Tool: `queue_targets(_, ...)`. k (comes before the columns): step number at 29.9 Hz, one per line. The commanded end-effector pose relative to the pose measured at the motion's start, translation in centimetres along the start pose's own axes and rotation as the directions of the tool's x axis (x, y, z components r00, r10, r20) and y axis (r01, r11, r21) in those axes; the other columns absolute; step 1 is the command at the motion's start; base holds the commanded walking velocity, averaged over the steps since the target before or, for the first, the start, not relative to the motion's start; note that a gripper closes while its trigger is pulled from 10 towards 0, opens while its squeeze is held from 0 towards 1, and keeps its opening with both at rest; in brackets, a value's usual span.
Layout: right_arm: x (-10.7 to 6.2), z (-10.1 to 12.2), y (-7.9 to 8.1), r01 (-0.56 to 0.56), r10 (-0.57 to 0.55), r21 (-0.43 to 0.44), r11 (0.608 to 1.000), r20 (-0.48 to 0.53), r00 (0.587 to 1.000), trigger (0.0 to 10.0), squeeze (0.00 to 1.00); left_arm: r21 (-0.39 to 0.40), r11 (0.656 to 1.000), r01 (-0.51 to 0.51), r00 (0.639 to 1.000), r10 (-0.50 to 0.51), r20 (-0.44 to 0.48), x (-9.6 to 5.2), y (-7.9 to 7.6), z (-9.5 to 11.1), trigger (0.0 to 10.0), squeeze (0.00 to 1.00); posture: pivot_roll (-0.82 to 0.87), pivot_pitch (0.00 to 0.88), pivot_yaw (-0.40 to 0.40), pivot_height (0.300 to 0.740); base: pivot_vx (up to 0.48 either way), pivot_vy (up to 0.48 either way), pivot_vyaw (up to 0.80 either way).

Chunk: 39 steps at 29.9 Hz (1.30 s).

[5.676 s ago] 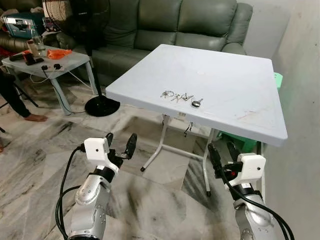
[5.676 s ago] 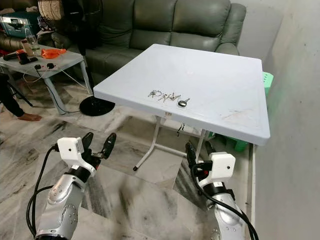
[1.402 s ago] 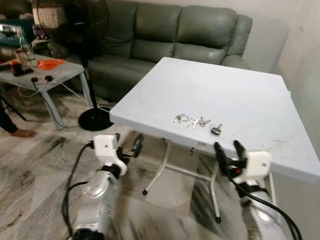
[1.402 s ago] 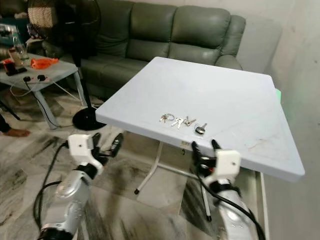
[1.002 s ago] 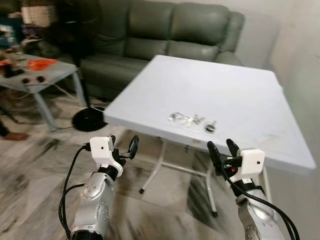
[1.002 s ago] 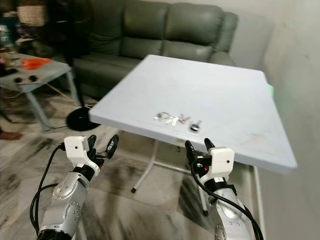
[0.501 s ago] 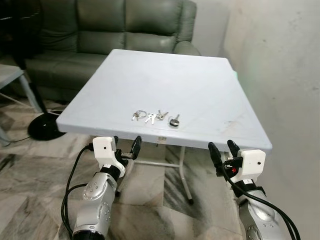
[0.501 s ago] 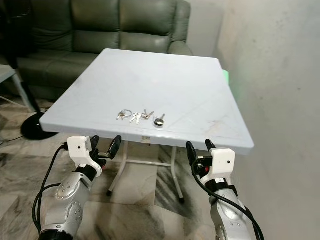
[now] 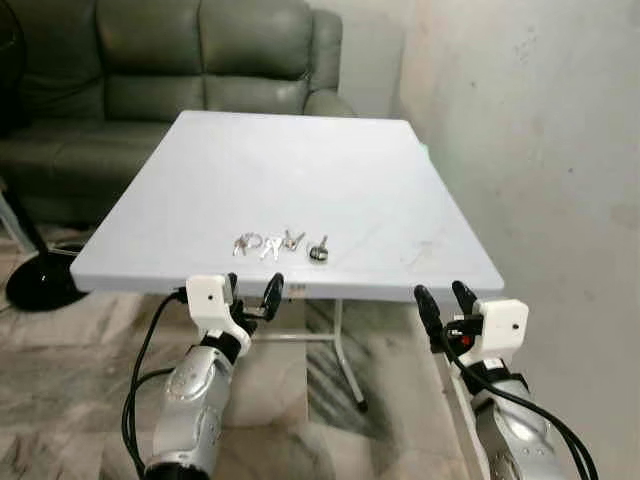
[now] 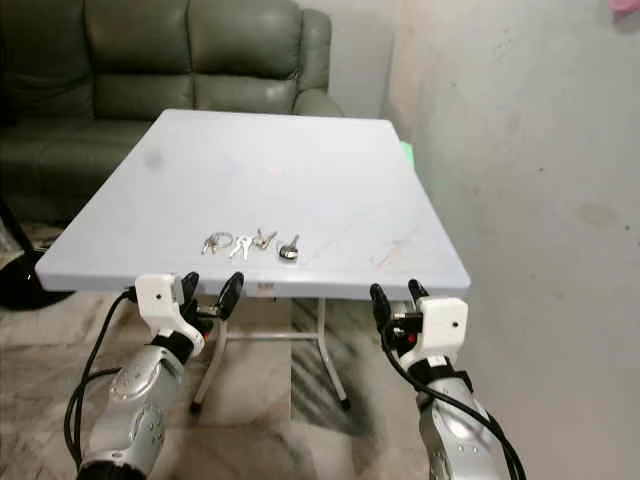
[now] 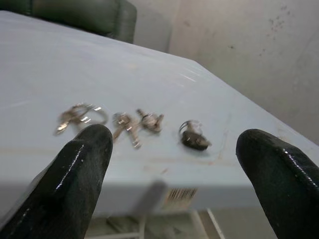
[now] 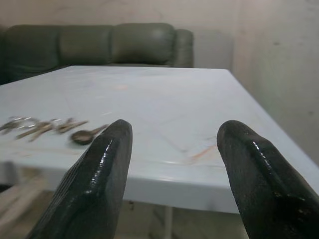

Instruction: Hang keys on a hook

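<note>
We record: keys (image 9: 280, 245) flat on the table (image 9: 300, 170), near its front edge. Left gripper (image 9: 251, 295) and right gripper (image 9: 444, 303), fingers apart, hang empty just before that edge.

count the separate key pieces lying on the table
4, in a row near the table's front edge: a ring bunch leftmost, two small keys, then a dark-headed key rightmost. Blur could hide more.
</note>
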State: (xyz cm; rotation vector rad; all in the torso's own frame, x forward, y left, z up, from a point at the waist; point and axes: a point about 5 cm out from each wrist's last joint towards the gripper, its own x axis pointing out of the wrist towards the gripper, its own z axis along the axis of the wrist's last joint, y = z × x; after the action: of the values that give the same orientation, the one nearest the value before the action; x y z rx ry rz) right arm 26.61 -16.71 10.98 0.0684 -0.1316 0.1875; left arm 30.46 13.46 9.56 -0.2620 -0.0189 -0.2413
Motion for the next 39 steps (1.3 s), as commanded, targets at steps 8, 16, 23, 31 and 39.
queue_targets(8,0.2,0.2,-0.1,-0.004,0.004,-0.001,1.000,0.007,1.000,10.0,0.00,0.036,0.999,-0.018,1.000,0.018,0.000,0.2,-0.4,0.0,10.0,0.00,-0.04,0.000,-0.022,0.740,0.000,0.000,0.00)
queue_targets(16,0.2,0.3,0.0,-0.013,0.013,-0.001,1.000,0.007,1.000,10.0,0.00,0.034,0.999,-0.028,1.000,0.028,-0.001,0.1,-0.5,-0.1,10.0,0.00,-0.04,0.000,-0.024,0.740,0.000,0.000,0.00)
queue_targets(23,0.2,0.2,0.0,-0.016,0.015,-0.008,1.000,-0.001,1.000,10.0,0.00,0.033,0.999,-0.028,1.000,0.028,-0.002,0.0,-0.6,-0.3,10.0,0.00,-0.04,0.000,-0.026,0.740,0.000,0.000,0.00)
queue_targets(31,0.3,-0.3,0.2,-0.103,0.100,-0.064,0.993,-0.053,0.994,10.0,0.00,0.036,0.999,-0.018,1.000,0.019,-0.019,-0.2,-1.0,-0.9,10.0,0.00,-0.05,0.000,-0.028,0.740,0.000,0.000,0.00)
queue_targets(39,0.6,-0.6,1.1,-0.239,0.228,-0.117,0.964,-0.098,0.969,10.0,0.00,0.061,0.998,0.023,0.999,-0.021,-0.043,-0.4,-1.4,-1.3,10.0,0.00,-0.05,0.000,-0.029,0.740,0.000,0.000,0.00)
